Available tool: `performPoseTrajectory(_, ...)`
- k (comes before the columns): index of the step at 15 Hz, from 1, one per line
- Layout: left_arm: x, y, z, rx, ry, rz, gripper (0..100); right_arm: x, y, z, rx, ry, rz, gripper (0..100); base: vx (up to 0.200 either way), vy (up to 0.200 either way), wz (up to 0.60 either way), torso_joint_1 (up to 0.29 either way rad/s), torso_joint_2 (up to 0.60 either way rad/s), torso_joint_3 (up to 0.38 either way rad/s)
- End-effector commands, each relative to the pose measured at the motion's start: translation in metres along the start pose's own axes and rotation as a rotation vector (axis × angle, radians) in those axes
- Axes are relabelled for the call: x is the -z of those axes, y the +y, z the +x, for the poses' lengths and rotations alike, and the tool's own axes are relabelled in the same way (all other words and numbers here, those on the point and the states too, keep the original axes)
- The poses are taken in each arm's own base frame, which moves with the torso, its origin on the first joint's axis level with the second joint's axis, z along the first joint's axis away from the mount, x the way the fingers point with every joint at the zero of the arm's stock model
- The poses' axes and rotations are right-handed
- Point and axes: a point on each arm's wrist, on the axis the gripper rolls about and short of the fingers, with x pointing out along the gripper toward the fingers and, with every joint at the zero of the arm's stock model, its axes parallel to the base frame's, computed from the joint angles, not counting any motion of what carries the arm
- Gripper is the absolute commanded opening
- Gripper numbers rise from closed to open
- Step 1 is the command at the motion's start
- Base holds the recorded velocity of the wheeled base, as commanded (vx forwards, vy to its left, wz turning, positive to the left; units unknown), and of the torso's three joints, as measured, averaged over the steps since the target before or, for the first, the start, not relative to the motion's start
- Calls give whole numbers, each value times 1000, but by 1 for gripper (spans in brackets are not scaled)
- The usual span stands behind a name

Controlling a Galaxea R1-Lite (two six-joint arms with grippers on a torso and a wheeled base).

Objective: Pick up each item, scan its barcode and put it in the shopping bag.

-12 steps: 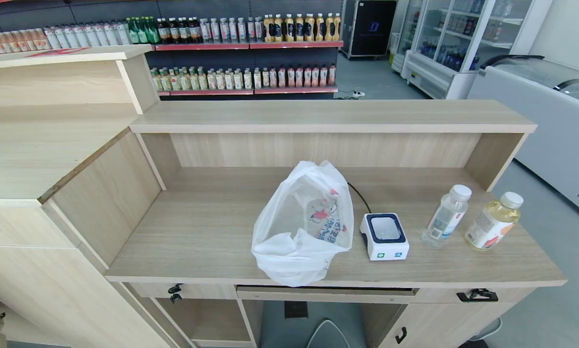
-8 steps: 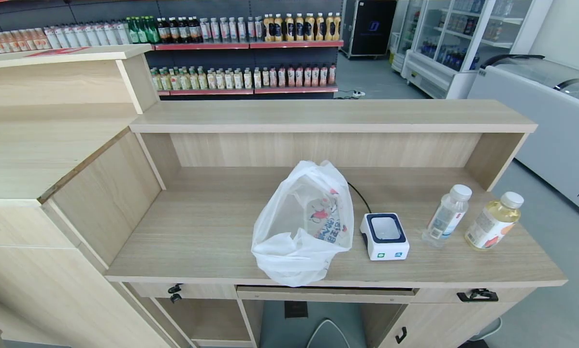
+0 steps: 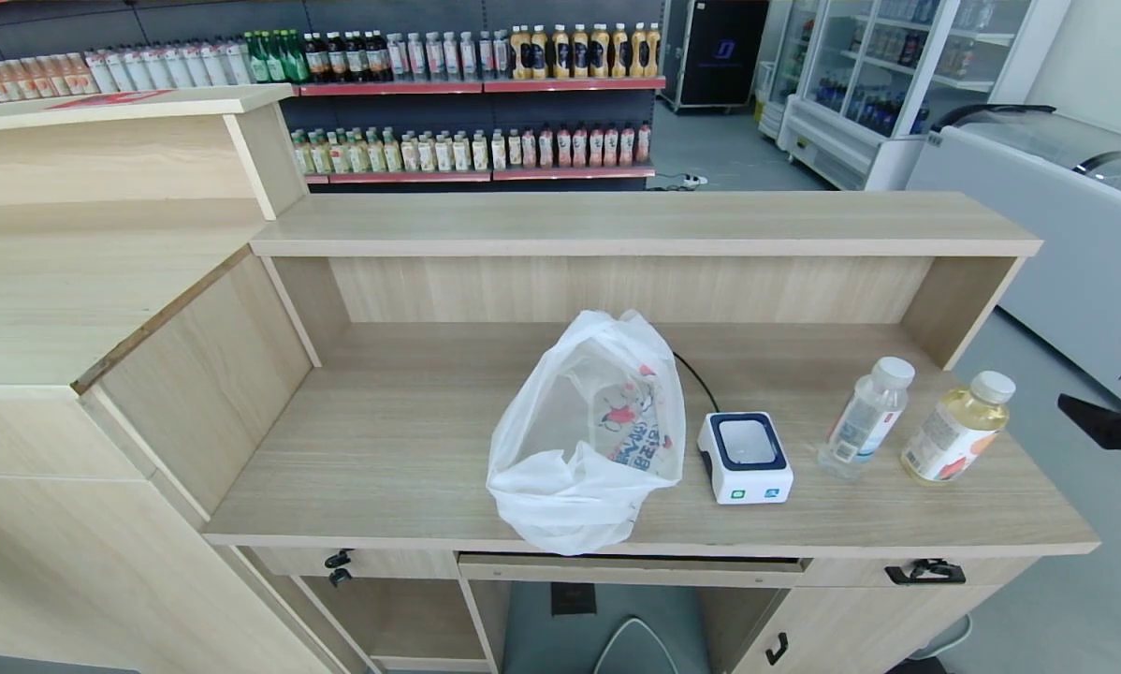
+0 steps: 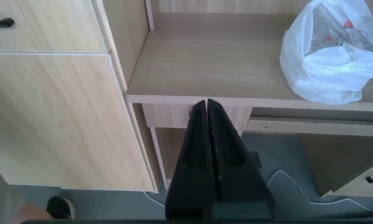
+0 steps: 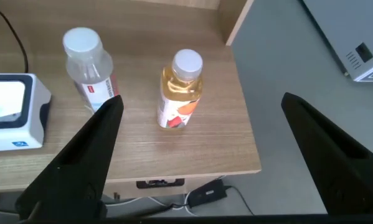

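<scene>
I count two bottles, one scanner, one shopping bag and two pincers of my own.

Both bottles stand upright on the wooden counter (image 3: 401, 449), toward its right end, each with a white cap. The clear bottle (image 3: 864, 418) is the nearer one to the scanner (image 3: 744, 457). The yellow bottle (image 3: 956, 428) stands to its right, close by but not touching it.

The scanner is a single white box with a dark-framed window facing up and two small coloured marks on its front (one green, one blue). A black cable (image 3: 694, 374) runs from it back behind the bag.

The shopping bag (image 3: 584, 440), thin white plastic, sits slumped just left of the scanner near the counter's front edge. Something with red and dark print shows through it, but I cannot tell what.

My right pincer (image 5: 202, 102) is released, its two fingers spread wide with nothing between them. It hangs off the right end of the counter, apart from both bottles, and the yellow bottle shows past the gap.

My left pincer (image 4: 207, 104) is clenched, finger against finger, grasping nothing. It is back in front of the counter, above the height of its top and left of the bag.
</scene>
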Motion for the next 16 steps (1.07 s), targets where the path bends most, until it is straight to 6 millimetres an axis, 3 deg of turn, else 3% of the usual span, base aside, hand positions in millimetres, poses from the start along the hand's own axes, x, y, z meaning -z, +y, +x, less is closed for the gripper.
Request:
performPoseTrajectory(1, 0, 0, 0, 0, 0, -1, 0, 43, -4, 34, -32, 114, 36, 100, 0, 0, 0, 0, 0, 0)
performPoseTrajectory(5, 0, 0, 0, 0, 0, -1, 0, 63, 4, 59, -82, 152, 49, 100, 0, 0, 0, 0, 0, 0)
performPoseTrajectory(9, 0, 0, 0, 0, 0, 1, 0, 61, 25, 92, -178, 91, 15, 100, 0, 0, 0, 0, 0, 0)
performPoseTrajectory(16, 0, 0, 0, 0, 0, 1, 0, 68, 63, 125, -319, 39, -21, 100, 0, 0, 0, 0, 0, 0)
